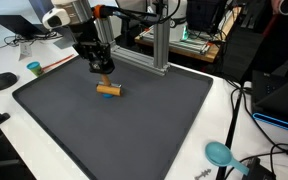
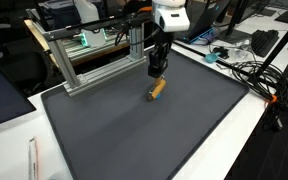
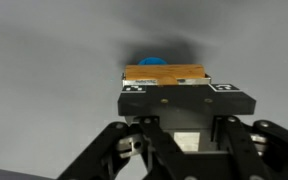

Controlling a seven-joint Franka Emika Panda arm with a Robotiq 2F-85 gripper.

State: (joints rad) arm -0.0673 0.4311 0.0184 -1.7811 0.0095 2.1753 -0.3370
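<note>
A short wooden roller (image 1: 110, 90) with a handle is held in my gripper above a blue lump on the dark grey mat (image 1: 134, 130), left of the mat's middle. In both exterior views my gripper (image 1: 104, 78) points straight down and holds it by its handle, and the roller (image 2: 157, 88) hangs crosswise below the fingers. In the wrist view the roller (image 3: 164, 73) sits just beyond the gripper's black plate, with the blue lump (image 3: 151, 60) behind it. The fingertips themselves are hidden. The jaws stand half closed around the roller's handle.
An aluminium frame (image 1: 159, 45) stands at the mat's far edge, close behind the gripper. A teal cup (image 1: 33, 68) and a black mouse (image 1: 2, 81) lie off the mat to one side. A teal scoop (image 1: 220, 153) and cables (image 2: 249, 70) lie off the opposite side.
</note>
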